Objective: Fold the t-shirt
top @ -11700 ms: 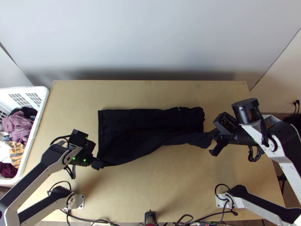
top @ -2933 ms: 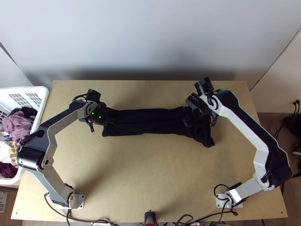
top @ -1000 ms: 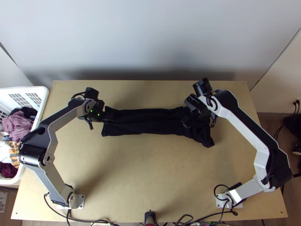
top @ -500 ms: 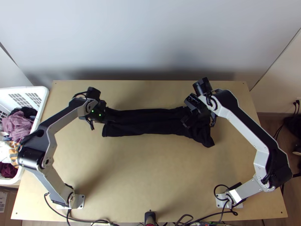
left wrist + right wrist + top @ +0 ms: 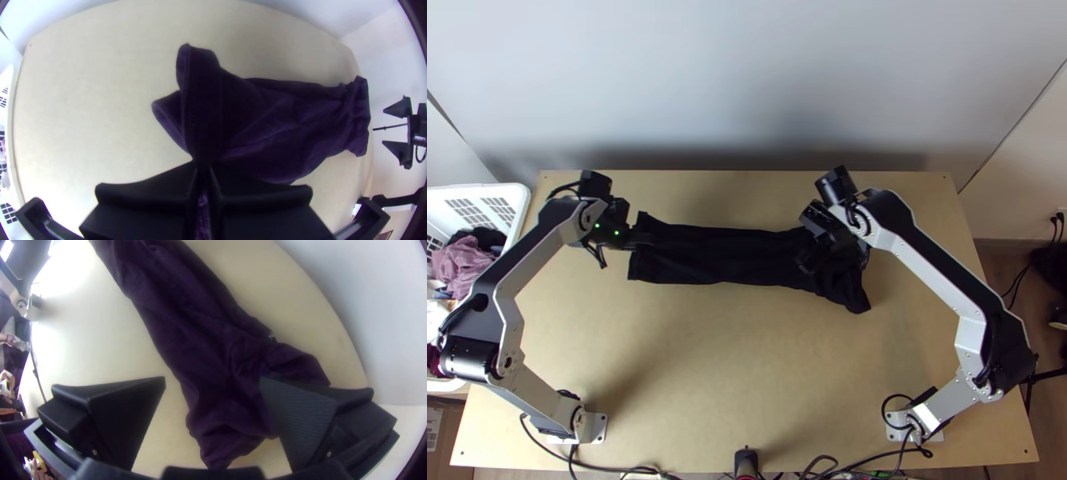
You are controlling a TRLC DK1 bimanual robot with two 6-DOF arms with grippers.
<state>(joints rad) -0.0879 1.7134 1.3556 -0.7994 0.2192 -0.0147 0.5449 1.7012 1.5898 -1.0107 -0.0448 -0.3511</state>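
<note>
The left gripper (image 5: pixel 645 238) pinches one end of the dark fabric t-shirt (image 5: pixel 723 256), its two wide flat black fingers (image 5: pixel 147 189) pressed nearly together with cloth between them. The shirt runs from there as a long, narrow, creased strip to a bunched end beneath the right gripper (image 5: pixel 809 258), whose fingers stand wide apart, holding nothing. Compared with half a second ago, both grippers and the shirt have shifted towards the white plastic basket (image 5: pixel 524 210).
</note>
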